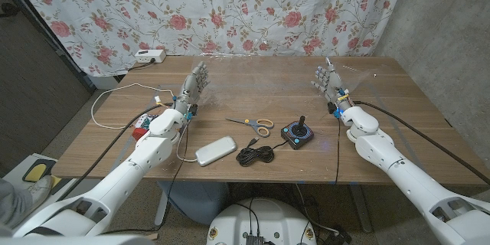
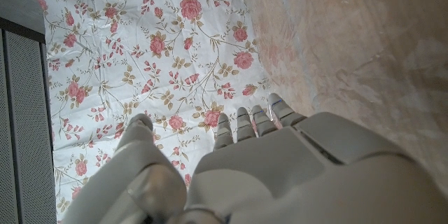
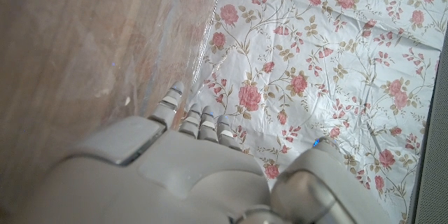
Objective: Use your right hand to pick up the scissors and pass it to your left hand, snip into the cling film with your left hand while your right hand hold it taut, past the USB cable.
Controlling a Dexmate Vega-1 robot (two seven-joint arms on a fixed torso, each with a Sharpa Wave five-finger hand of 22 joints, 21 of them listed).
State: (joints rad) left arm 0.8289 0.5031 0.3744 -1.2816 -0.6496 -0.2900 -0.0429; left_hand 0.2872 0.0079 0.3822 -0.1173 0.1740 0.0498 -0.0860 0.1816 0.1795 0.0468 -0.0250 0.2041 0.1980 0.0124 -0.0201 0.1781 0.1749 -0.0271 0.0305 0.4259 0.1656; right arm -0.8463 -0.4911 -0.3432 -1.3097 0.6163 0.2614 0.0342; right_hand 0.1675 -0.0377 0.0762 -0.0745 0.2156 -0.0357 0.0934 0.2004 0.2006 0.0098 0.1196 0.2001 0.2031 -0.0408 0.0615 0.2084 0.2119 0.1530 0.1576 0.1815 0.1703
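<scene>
Plainly, orange-handled scissors [image 1: 251, 125] lie flat, blades closed.

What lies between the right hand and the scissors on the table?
The joystick controller sits on the table between the right hand and the scissors, slightly nearer the robot. The hand can likely pass over it.

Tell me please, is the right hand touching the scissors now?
Apart. In the head view the right hand stands open at the table's far right, while the scissors lie near the middle, with the joystick controller between them.
</scene>
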